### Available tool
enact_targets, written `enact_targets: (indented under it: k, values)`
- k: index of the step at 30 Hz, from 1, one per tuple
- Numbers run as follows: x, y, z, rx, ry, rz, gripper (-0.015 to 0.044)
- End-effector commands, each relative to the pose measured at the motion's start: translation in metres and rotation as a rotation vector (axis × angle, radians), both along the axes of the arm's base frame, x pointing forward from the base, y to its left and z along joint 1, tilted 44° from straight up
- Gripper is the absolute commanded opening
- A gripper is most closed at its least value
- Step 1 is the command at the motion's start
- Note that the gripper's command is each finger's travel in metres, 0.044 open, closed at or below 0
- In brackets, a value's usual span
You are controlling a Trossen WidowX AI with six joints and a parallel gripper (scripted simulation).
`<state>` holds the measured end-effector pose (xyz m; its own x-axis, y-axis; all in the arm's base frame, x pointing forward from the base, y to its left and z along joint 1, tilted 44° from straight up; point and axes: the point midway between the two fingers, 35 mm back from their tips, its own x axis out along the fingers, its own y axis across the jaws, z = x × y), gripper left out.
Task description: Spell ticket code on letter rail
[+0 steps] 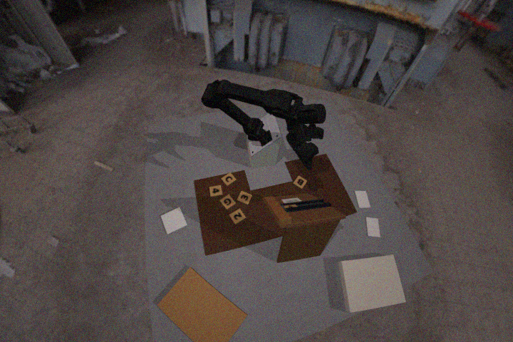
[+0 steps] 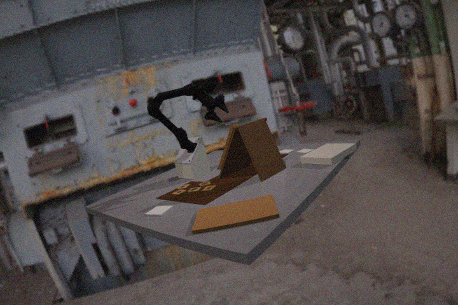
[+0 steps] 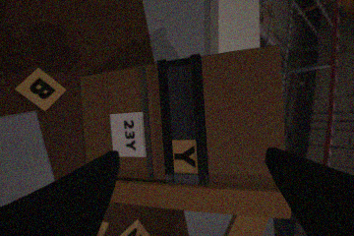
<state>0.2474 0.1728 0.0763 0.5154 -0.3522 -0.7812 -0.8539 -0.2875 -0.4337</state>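
My gripper (image 1: 308, 166) (image 2: 221, 115) (image 3: 193, 153) is open and empty, above and back from the slanted board (image 1: 313, 216) (image 3: 244, 113). The dark rail (image 1: 326, 204) (image 3: 203, 108) on the board holds a Y tile (image 3: 185, 156) near its right end, as the ticket reads. The rest of its channel shows no tile. The white ticket (image 1: 291, 200) (image 3: 128, 135) reads 23Y. Tiles C (image 1: 228, 178), 4 (image 1: 215, 190), G (image 1: 227, 201), 3 (image 1: 244, 197) and 2 (image 1: 237, 216) lie on the brown mat at one side. Tile B (image 1: 300, 182) (image 3: 40, 89) lies on its other side.
The board's rear panel (image 1: 309, 239) (image 2: 263, 147) slopes down behind it. An orange slab (image 1: 202, 304) (image 2: 236, 213) and a cream block (image 1: 372, 282) (image 2: 328, 152) lie on the grey counter (image 1: 273, 290). White cards (image 1: 173, 220) (image 1: 362, 199) (image 1: 372, 226) lie at the sides.
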Motion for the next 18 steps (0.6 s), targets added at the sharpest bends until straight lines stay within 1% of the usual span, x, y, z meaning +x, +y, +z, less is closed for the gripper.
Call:
enact_targets:
  k: [1,14,16,18]
  values:
    - [-0.006,0.004,0.006,-0.014,0.017,0.088,0.0440]
    - [-0.006,0.004,0.006,-0.014,0.017,0.088,0.0440]
    - [-0.002,0.001,0.007,0.012,-0.003,0.046,0.0387]
    - [0.008,-0.009,0.009,0.089,-0.061,-0.078,0.0340]
